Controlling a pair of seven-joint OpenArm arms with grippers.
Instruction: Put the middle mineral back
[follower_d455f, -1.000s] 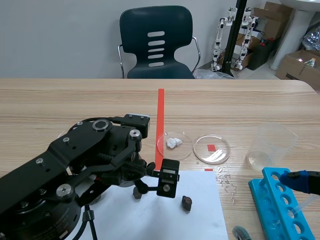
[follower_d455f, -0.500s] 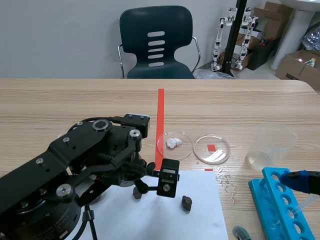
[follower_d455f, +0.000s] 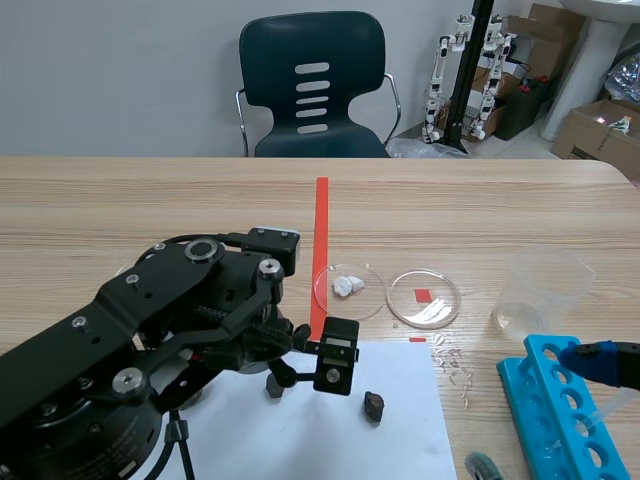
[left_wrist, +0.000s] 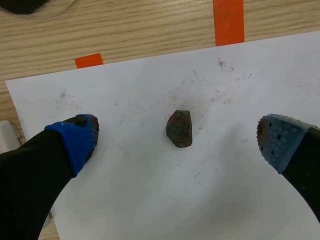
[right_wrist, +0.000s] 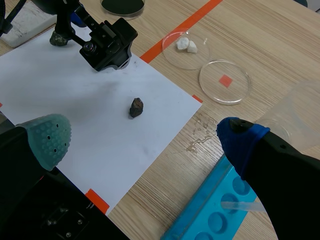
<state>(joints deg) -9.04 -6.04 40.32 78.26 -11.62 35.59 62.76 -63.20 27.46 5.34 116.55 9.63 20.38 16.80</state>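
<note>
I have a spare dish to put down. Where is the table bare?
Free: the far table beyond the empty petri dish, both sides of the tape line; the white sheet around the lone dark mineral. Crowded: petri dish, beaker and blue tube rack at the right; the left gripper straddles a second mineral.

Dark brown mineral (left_wrist: 179, 128) lies on white paper (left_wrist: 150, 200)

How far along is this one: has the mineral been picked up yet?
Nothing done yet: the small dark brown mineral lies on the white paper sheet. In hand: the left gripper hangs over it, fingers open either side. Left: gripping, lifting, placing it back.
</note>
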